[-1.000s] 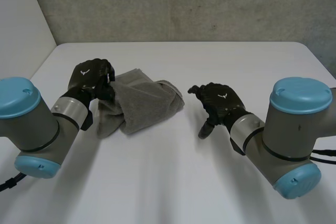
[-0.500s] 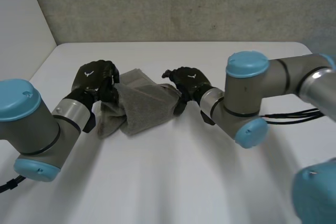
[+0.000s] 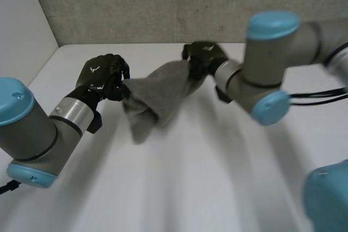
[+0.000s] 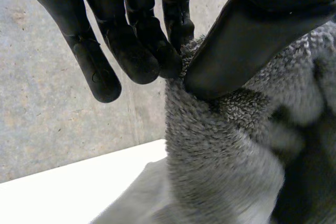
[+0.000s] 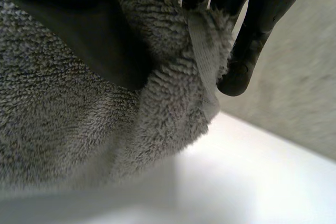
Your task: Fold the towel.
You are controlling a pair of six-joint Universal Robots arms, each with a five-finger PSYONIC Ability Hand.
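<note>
The grey towel (image 3: 155,93) hung bunched between both hands above the white desk (image 3: 190,183); whether its lowest fold touched the top, I could not tell. The left robot hand (image 3: 102,77) pinched one end between thumb and fingers, and the right robot hand (image 3: 204,55) gripped the other end likewise. The step seemed to be opening it out before folding. Next, the hands would need to draw apart and lay it flat.
</note>
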